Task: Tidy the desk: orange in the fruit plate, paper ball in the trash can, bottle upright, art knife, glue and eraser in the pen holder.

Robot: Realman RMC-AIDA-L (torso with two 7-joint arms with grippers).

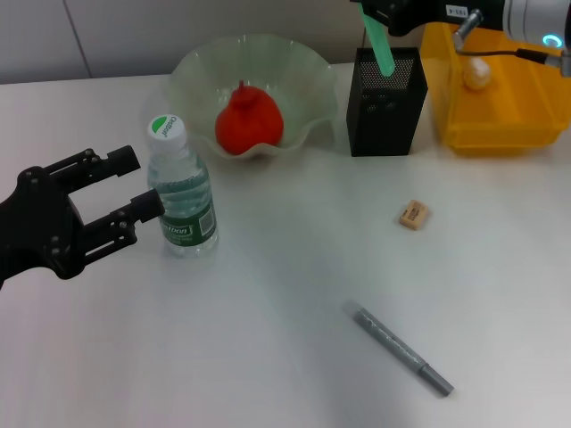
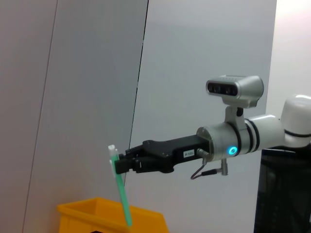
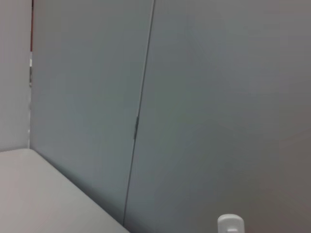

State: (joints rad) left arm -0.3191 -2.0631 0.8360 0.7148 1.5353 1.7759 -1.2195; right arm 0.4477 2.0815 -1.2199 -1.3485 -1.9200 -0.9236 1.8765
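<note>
The orange (image 1: 249,120) lies in the pale green fruit plate (image 1: 192,71). The bottle (image 1: 182,192) stands upright in front of the plate. My left gripper (image 1: 139,184) is open just left of the bottle, with its nearer finger above the label. My right gripper (image 1: 371,11) (image 2: 121,165) is shut on a slim green tool (image 1: 383,43) (image 2: 122,194), which looks like the art knife, and the tool's lower end hangs above the pen holder (image 1: 385,102). The eraser (image 1: 413,215) lies on the table right of centre. A grey pen-shaped stick (image 1: 400,348), perhaps the glue, lies near the front. The paper ball (image 1: 475,73) sits in the yellow trash can (image 1: 500,125) (image 2: 104,213).
The trash can stands directly right of the pen holder at the back right. The fruit plate is close to the holder's left side. The white table (image 1: 285,294) stretches between the bottle, the eraser and the grey stick.
</note>
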